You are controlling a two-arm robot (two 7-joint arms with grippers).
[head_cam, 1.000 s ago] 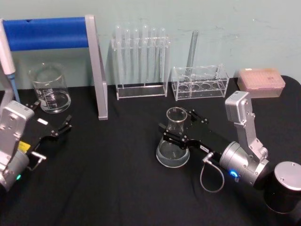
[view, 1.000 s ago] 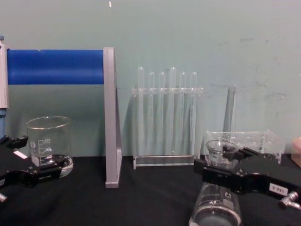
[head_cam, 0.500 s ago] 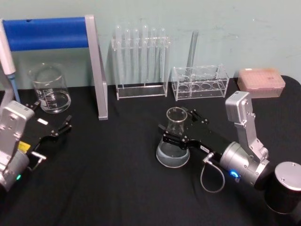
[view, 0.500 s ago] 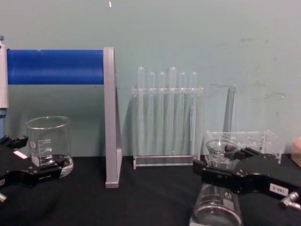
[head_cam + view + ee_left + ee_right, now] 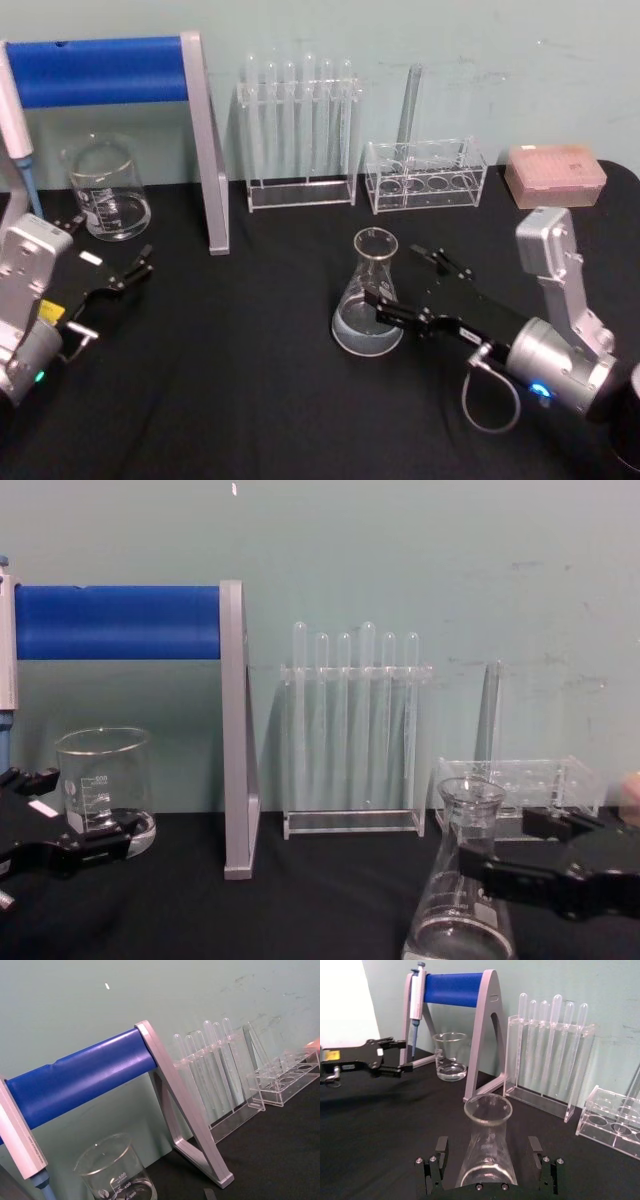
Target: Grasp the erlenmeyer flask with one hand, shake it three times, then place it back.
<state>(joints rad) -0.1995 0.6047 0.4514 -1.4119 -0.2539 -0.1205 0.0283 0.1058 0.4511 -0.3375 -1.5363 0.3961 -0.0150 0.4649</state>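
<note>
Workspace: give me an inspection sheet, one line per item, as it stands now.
Surface: black table, no spills seen.
Job's things: erlenmeyer flask upright on the table, a little clear liquid in its base.
Clutter: beaker far left; blue stand; test tube rack; low clear rack; pink box at the back right.
Grippers: right hand open, fingers either side of the flask, not gripping; left hand open near the beaker.
Cables: grey cable loop at the right wrist.
Surroundings: pale green wall; nothing else seen.
</note>
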